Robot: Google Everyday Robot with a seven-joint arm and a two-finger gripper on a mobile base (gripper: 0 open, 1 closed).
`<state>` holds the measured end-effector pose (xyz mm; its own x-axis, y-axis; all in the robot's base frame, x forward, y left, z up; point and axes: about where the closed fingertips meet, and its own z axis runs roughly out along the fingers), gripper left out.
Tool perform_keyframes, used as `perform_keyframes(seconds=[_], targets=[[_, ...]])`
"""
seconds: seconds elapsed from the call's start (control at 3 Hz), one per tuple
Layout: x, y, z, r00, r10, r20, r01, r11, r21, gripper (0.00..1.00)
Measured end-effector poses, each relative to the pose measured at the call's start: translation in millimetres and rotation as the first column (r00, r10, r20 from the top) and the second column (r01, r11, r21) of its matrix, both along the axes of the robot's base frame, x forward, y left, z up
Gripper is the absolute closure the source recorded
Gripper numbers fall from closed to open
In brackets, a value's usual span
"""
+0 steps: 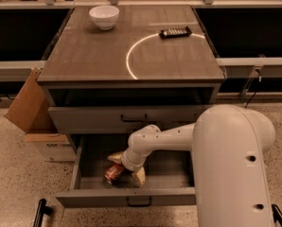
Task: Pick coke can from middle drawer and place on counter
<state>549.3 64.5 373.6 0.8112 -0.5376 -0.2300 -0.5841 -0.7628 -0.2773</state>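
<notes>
The middle drawer (84,198) is pulled open below the counter (84,56). The coke can (112,173), red with silver ends, lies on its side on the drawer floor at the left. My gripper (128,167) reaches down into the drawer from the right. It is open, with one yellowish finger (115,157) behind the can and the other (140,176) to its right. The can rests on the floor between them and is not lifted.
A white bowl (104,16) stands at the counter's back left and a black bar (175,32) at the back right, by a white arc line (131,56). A shut drawer (84,118) sits above the open one. A cardboard box (30,112) stands at the left. My white arm (231,164) fills the lower right.
</notes>
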Motion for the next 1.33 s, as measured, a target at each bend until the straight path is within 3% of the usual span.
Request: perform_keyframes(seconds=[0.33,0.67,1.0,1.33], targets=[[2.0,2.4,-10.3,0.9999,0.009,-0.011,-0.009,1.0,-0.014,0.19],[2.5,2.8,-9.5,0.9999,0.01,-0.013,-0.01,1.0,-0.02,0.49],[2.4,2.6,-7.0,0.9999,0.01,-0.01,-0.01,1.0,-0.015,0.72],[-0.9,-7.2,14.8,0.9997,-0.005,0.026,0.004,1.0,0.026,0.95]])
